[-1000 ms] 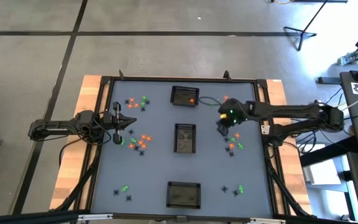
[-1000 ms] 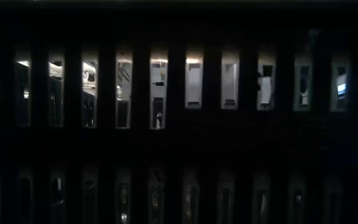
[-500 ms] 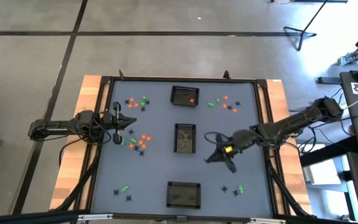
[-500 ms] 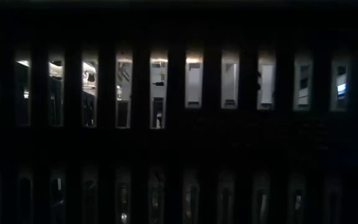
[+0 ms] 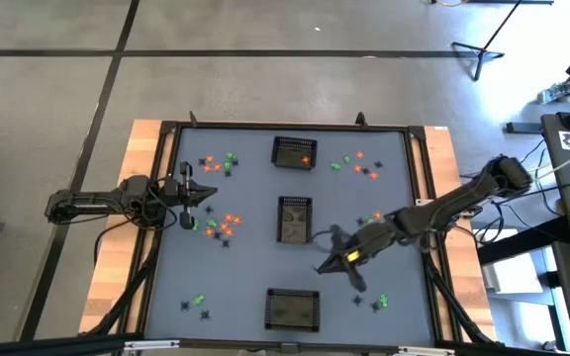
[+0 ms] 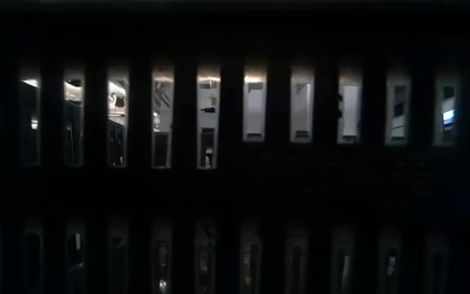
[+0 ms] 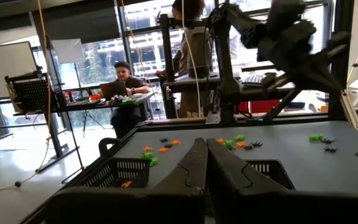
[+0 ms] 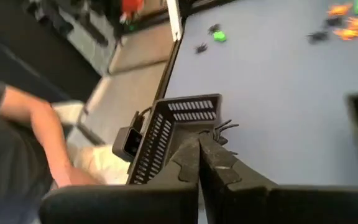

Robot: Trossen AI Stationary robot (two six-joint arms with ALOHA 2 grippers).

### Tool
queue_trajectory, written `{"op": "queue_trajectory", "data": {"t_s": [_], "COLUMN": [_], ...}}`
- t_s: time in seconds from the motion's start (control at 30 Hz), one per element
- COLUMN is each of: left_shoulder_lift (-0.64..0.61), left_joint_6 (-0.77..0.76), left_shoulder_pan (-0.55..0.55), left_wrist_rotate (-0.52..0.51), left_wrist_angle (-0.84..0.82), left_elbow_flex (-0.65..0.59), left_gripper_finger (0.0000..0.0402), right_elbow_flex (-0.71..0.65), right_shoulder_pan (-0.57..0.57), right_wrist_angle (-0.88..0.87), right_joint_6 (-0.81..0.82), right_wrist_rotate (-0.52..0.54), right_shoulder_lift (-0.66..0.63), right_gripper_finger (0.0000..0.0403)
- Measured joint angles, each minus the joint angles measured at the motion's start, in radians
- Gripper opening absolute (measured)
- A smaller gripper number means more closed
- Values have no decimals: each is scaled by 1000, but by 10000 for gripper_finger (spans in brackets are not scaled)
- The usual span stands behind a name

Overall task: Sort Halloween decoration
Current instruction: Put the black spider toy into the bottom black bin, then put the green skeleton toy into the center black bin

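Three black mesh baskets sit in a line down the middle of the grey desk (image 5: pixel 255 287): a far basket (image 5: pixel 294 153) with an orange trinket inside, a middle basket (image 5: pixel 295 219), and a near basket (image 5: pixel 293 309). Halloween decoration (image 5: pixel 224 224) lies in loose clusters of tiny orange, green and black trinkets: one clump between the left tool and the middle basket, another (image 5: pixel 218 162) near the far left corner, a third (image 5: pixel 354 164) beside the far basket on the right, and small groups near both front corners (image 5: pixel 196 303) (image 5: pixel 376 300). The right tool (image 5: pixel 325 265) hangs over the desk between the middle and near baskets, fingers pressed together; its wrist view shows thin black legs of a trinket (image 8: pixel 222 129) sticking out at the fingertips, just above the near basket's rim. The left tool (image 5: pixel 188 195) waits at the desk's left side, fingers closed on nothing. A seated person (image 7: pixel 124 79) shows in the room beyond.
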Motion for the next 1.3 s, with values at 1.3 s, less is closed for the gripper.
{"op": "queue_trajectory", "data": {"t_s": [1.3], "left_shoulder_lift": [0], "left_joint_6": [0], "left_shoulder_pan": [0], "left_wrist_rotate": [4], "left_wrist_angle": [0], "left_elbow_flex": [0], "left_gripper_finger": [0], "right_elbow_flex": [336], "right_shoulder_pan": [-34], "right_wrist_angle": [-376], "right_joint_6": [-311], "right_wrist_rotate": [-5], "right_shoulder_lift": [171], "right_gripper_finger": [113]}}
